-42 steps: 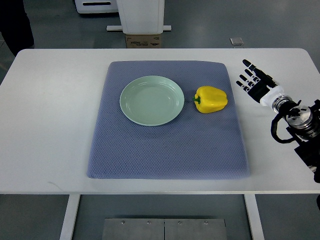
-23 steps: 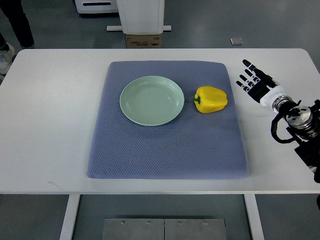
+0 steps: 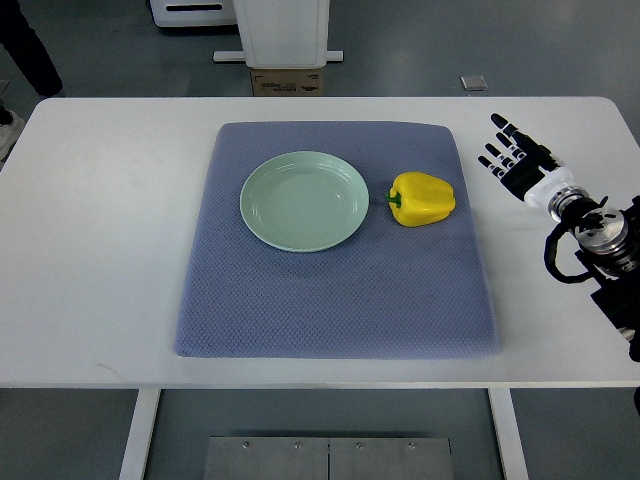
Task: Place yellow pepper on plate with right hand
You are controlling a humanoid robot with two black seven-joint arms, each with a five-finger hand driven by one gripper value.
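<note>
A yellow pepper [image 3: 422, 198] lies on its side on the blue-grey mat [image 3: 330, 290], its green stem pointing left. Just left of it, apart from it, sits a pale green plate [image 3: 304, 200] with nothing on it. My right hand [image 3: 515, 160] hovers over the white table to the right of the mat, fingers spread and straight, holding nothing. It is about a hand's width from the pepper. The left arm does not show.
The white table [image 3: 100, 250] carries the mat at its centre. Beyond the far edge stand a white machine base [image 3: 280, 30] and a cardboard piece [image 3: 288, 83]. A person's leg and shoe [image 3: 20, 60] show at the top left corner.
My right hand has shifted slightly up and to the right, still open. The person at the top left has moved their feet. Pepper and plate have not moved.
</note>
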